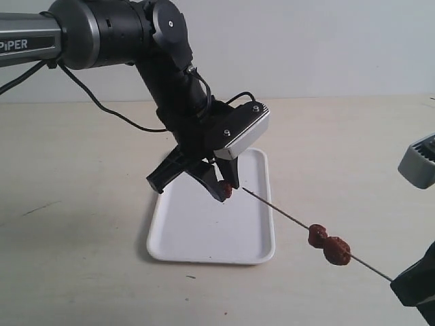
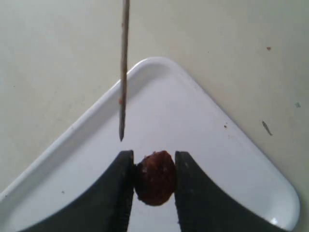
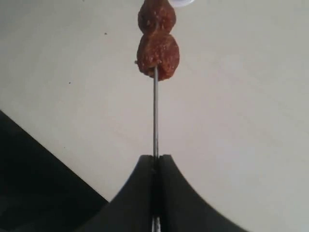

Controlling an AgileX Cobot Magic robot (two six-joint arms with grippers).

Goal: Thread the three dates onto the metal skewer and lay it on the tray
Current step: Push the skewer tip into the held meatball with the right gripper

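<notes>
Two dates (image 1: 328, 244) sit threaded on the metal skewer (image 1: 279, 212), which the right pincer (image 3: 155, 164) clenches. Above the tray (image 1: 197, 238), the left pincer (image 2: 154, 166) grasps the third date (image 2: 155, 180) near the skewer's tip.

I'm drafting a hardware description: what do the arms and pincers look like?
The left arm has black joints, a grey tube lettered PiPER in white, a loose black cable and a silver-grey wrist box. The left pincer and right pincer have black, curved, tapering fingers. Of the right arm little but a grey ribbed piece shows.
</notes>
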